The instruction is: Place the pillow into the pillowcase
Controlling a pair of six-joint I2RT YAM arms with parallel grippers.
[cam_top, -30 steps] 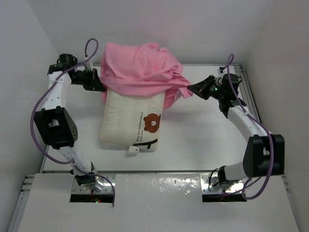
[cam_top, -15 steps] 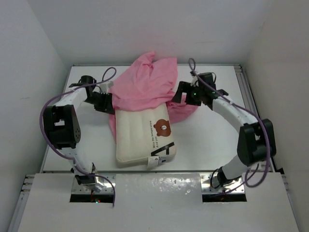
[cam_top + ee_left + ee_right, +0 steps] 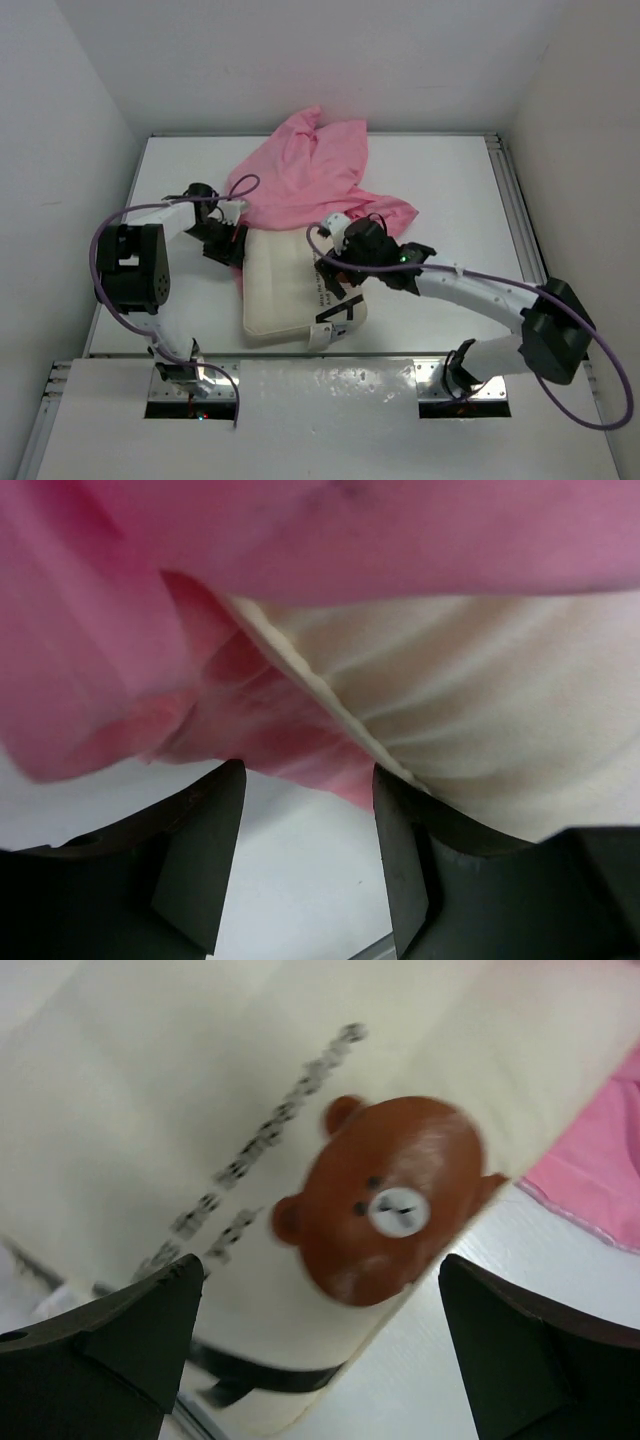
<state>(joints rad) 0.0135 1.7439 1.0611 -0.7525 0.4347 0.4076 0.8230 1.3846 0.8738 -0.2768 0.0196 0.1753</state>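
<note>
The cream pillow [image 3: 290, 295] lies on the table, its far end under the edge of the pink pillowcase [image 3: 305, 180], which is heaped at the back. My left gripper [image 3: 228, 248] is at the pillow's far left corner, open, with only bare table between its fingers; the pillowcase [image 3: 110, 650] and pillow [image 3: 500, 710] lie just ahead of it. My right gripper [image 3: 335, 278] hovers wide open over the pillow's right side, above the brown bear patch [image 3: 385, 1200] and dark tag [image 3: 270, 1375]. Pink pillowcase [image 3: 600, 1180] shows at that view's right edge.
White walls close in the table on three sides. A metal rail [image 3: 515, 200] runs along the right edge. A raised white panel [image 3: 330, 385] spans the front between the arm bases.
Both grippers opened and let go of the pillowcase, which settled at the back. The pillow slid nearer. The right arm swung over the pillow; the left gripper dropped to its far left corner.
</note>
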